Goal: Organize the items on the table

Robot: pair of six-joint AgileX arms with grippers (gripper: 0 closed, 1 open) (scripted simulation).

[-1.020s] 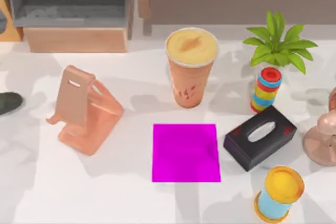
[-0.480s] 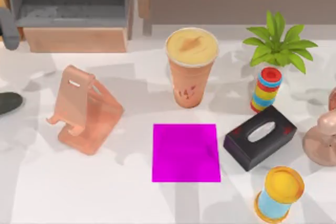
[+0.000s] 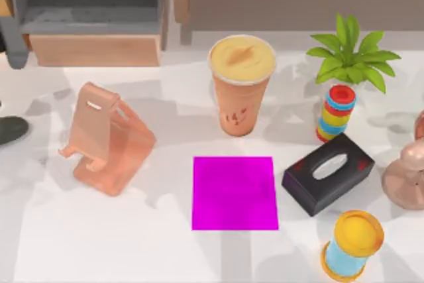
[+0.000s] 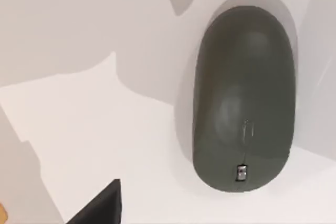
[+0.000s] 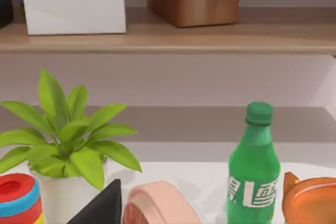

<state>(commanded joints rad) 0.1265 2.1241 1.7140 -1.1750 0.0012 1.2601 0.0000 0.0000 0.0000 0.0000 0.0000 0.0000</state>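
At the far left of the table (image 3: 99, 243), the left arm (image 3: 13, 41) is being brought in over the edge, where a second ago part of it was already in view. The dark grey mouse (image 4: 244, 98) is being framed close beneath the left gripper (image 4: 102, 209) and slightly off to one side of it. It is lying flat on the white surface, where it lay before and untouched. Whether this gripper is open or closed cannot be told. A grasp on the mouse is probably being prepared, so sorting is only being started.

Further right, well away from that gripper, the pink phone stand (image 3: 106, 140), the orange cup (image 3: 241, 84) and the magenta square (image 3: 234, 193) are being left unchanged. The right gripper (image 5: 101, 208) is being held parked, facing the plant (image 5: 68, 129). Its state cannot be told either.
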